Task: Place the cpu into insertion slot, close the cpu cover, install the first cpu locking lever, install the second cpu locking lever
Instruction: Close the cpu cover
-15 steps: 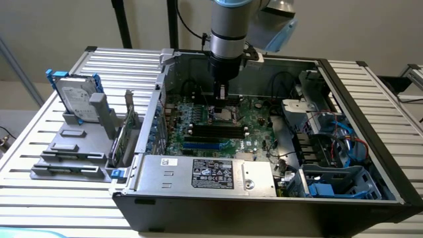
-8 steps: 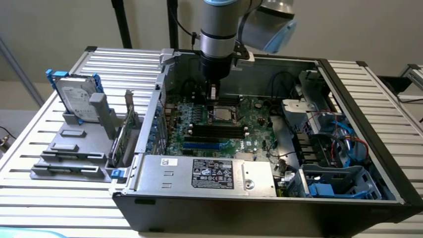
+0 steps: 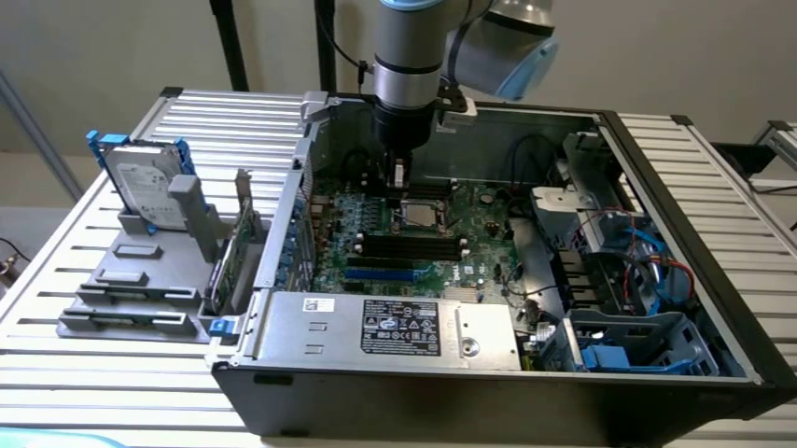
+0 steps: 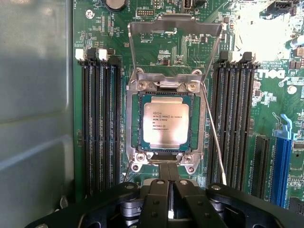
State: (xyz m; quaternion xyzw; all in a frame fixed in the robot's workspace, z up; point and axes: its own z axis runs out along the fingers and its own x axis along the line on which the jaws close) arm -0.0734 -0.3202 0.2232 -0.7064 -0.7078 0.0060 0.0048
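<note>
The cpu [image 4: 166,124] lies flat in the insertion slot [image 4: 131,118], silvery face up with printed text. The cpu cover [image 4: 176,20] stands swung up, hinged at the socket's far edge, and through its window I see green board. A thin wire locking lever [image 4: 214,142] runs loose along one side of the socket. My gripper [image 4: 167,183] hovers just off the socket's near edge, fingers pressed together with nothing between them. In the exterior view the gripper [image 3: 398,187] hangs inside the open computer case, just above the cpu [image 3: 420,217].
Long black memory slots [image 4: 99,123] flank the socket on both sides. A grey labelled power supply box [image 3: 392,327] sits at the case's front. Cables and a blue drive cage [image 3: 636,336] fill the exterior view's right. A hard drive [image 3: 144,191] stands on a grey rack outside the case.
</note>
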